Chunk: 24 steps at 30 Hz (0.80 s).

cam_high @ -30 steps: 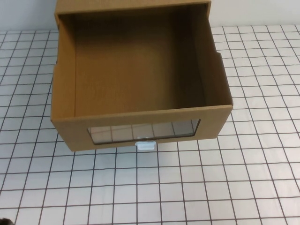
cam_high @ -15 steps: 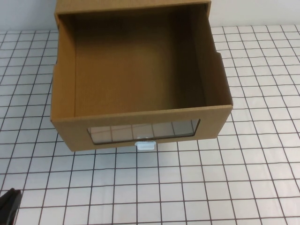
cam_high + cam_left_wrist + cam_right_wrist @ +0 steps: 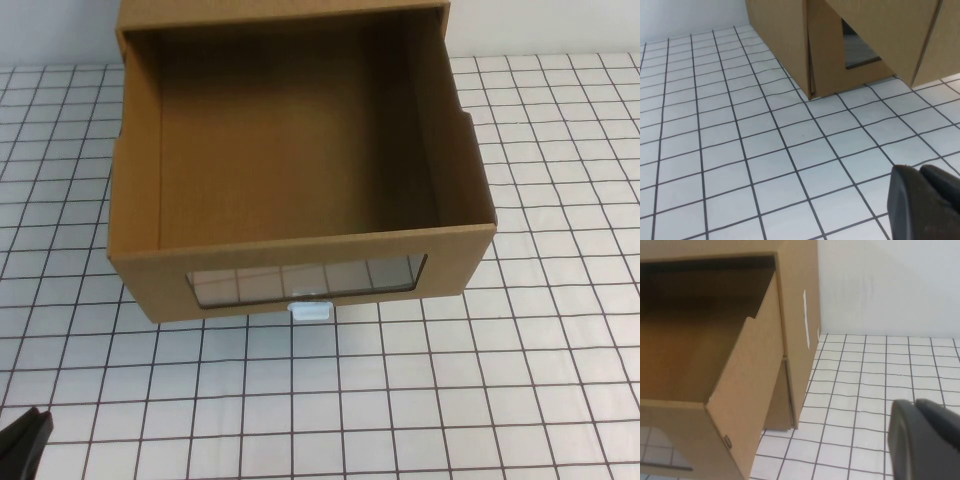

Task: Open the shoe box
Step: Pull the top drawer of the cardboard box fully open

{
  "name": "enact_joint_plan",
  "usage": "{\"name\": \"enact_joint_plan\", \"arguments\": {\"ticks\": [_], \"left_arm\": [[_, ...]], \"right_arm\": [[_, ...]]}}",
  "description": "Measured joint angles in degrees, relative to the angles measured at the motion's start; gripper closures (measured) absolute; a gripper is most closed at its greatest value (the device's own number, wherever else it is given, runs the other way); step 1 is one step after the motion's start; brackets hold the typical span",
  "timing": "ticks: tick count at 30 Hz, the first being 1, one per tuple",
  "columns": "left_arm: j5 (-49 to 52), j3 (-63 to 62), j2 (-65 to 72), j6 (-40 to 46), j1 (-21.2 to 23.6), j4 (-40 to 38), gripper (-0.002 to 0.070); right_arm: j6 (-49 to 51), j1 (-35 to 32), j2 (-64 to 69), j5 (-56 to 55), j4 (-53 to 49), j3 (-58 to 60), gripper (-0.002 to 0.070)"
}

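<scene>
the brown cardboard shoe box (image 3: 140, 270) sits in the far middle of the white gridded tabletop (image 3: 500, 400), its long axis running away from the robot. its drawer-like tray is drawn out toward the robot and the inside shows bare. the tray's front wall, with a clear window (image 3: 305, 278) and a small white pull tab (image 3: 308, 309) below it, faces the robot. both grippers lie on the near side of that wall, well apart from it. the left gripper (image 3: 919, 175) hovers low at the near left corner of the table, fingers pressed together, holding nothing, with the box's left front corner ahead of it. the right gripper (image 3: 920, 420), out of the high view, is closed and empty, off the box's right side. judging by the open tray, the task looks done.
</scene>
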Motion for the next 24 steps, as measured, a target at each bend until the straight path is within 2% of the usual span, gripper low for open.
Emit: {"name": "enact_joint_plan", "arguments": {"ticks": [8,12,18,24], "left_arm": [[0.00,0.00,0.00,0.00,0.00,0.00,0.0678],[0.10,0.00,0.00,0.00,0.00,0.00,0.0677],[0.10,0.00,0.00,-0.12,0.00,0.00,0.0677],[0.10,0.00,0.00,-0.12,0.00,0.00,0.0677]], "right_arm": [[0.00,-0.88,-1.32,2.34,-1.89,0.33,0.0689],[-0.04,-6.74,-6.27,1.59,-3.24,5.31,0.0689],[-0.04,-16.53,-18.98,-4.45,-3.60,20.90,0.0689],[-0.04,-18.54,-32.26,-2.58,-1.86,26.27,0.0689]]}}
